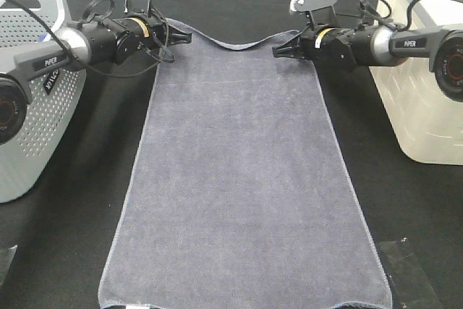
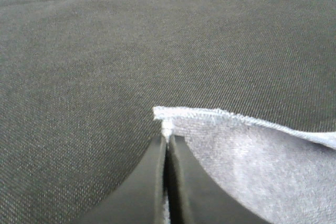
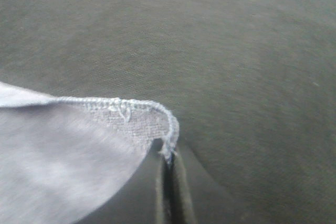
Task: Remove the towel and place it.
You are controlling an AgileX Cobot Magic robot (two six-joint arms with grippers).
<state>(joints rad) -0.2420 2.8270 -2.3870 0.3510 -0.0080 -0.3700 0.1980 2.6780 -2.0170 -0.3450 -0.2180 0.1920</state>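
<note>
The left gripper (image 1: 176,36) is clamped on one far corner of the towel (image 1: 242,186) and the right gripper (image 1: 280,50) on the other, while its long axis is laid toward the camera across the dark surface (image 1: 58,251).

"PIPER" — printed on the left arm (image 1: 45,63) and right arm (image 1: 412,43).

I'm looking at a lab-style test bench: a black-clothed desk (image 1: 405,215), a grey basket (image 1: 43,128) at left, a white bin (image 1: 427,106) at right.
</note>
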